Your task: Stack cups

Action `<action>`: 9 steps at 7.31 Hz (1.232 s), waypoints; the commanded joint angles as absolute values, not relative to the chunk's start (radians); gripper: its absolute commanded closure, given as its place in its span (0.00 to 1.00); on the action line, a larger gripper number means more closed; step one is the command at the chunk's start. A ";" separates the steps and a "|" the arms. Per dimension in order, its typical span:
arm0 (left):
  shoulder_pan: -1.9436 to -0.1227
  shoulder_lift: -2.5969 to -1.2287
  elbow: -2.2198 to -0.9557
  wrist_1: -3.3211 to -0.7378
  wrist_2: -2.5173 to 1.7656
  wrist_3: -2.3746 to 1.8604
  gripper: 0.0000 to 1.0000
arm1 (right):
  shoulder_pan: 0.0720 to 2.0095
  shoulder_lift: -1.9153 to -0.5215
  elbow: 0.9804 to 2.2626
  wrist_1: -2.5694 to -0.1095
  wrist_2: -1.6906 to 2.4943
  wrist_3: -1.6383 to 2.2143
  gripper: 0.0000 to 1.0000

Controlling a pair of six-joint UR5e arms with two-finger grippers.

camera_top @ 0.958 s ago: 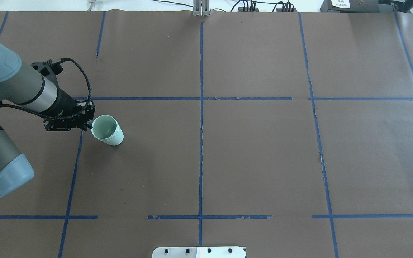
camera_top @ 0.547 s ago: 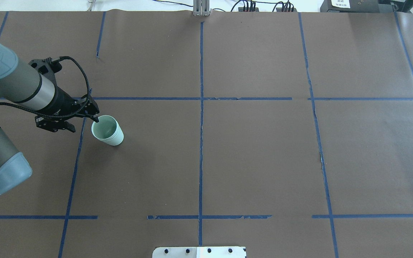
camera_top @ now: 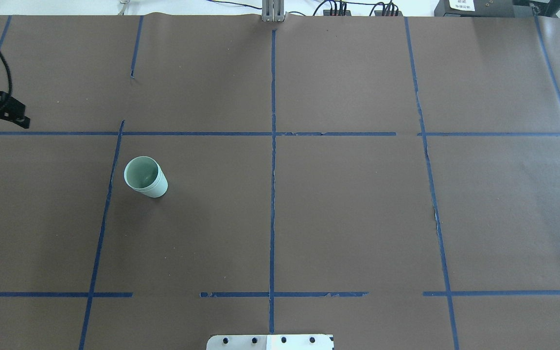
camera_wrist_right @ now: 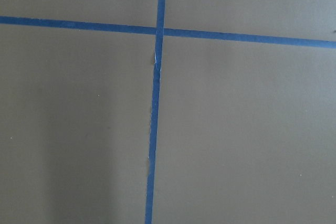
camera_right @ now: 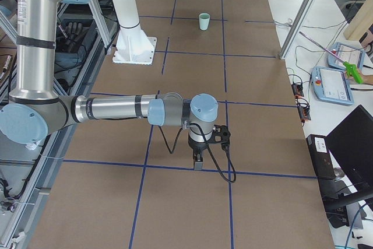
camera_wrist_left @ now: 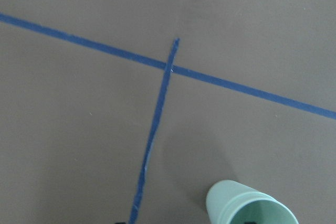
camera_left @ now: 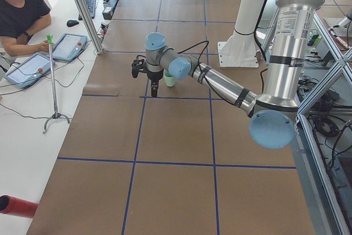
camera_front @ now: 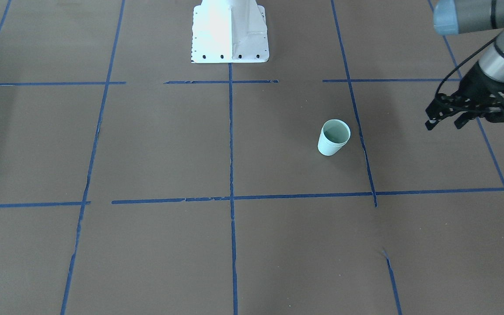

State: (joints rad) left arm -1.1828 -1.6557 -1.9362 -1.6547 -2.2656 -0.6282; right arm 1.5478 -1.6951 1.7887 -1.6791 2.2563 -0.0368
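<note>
The cups stand nested as one pale mint-green stack [camera_top: 145, 176] upright on the brown table, left of centre. The stack also shows in the front view [camera_front: 334, 137] and in the side views [camera_left: 169, 78] [camera_right: 204, 21]. The left wrist view shows two rims, one inside the other, on the stack [camera_wrist_left: 252, 209]. My left gripper [camera_top: 7, 125] is open and empty, well clear of the stack at the overhead view's left edge; it also shows in the front view [camera_front: 442, 125]. My right gripper [camera_right: 198, 163] points down over a tape line far from the cups; I cannot tell whether it is open or shut.
Brown paper with a grid of blue tape lines [camera_top: 272, 146] covers the table. The robot's white base [camera_front: 229, 30] stands at the near middle edge. An operator [camera_left: 22, 15] sits with tablets beyond the far edge.
My left gripper has drawn back from the cup stack's rim, moving left and away to the overhead view's edge. The stack has stayed in place.
</note>
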 commanded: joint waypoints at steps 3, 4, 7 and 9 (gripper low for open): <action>-1.510 -1.525 -1.768 -1.652 -2.332 -0.050 0.16 | 1.548 -1.695 1.789 -1.680 2.256 -0.037 0.00; -1.578 -1.525 -1.720 -1.655 -2.332 0.007 0.16 | 1.548 -1.695 1.787 -1.680 2.256 -0.037 0.00; -1.588 -1.482 -1.735 -1.655 -2.339 0.014 0.00 | 1.548 -1.695 1.787 -1.680 2.255 -0.037 0.00; -1.588 -1.471 -1.737 -1.663 -2.391 0.012 0.00 | 1.548 -1.695 1.787 -1.680 2.256 -0.037 0.00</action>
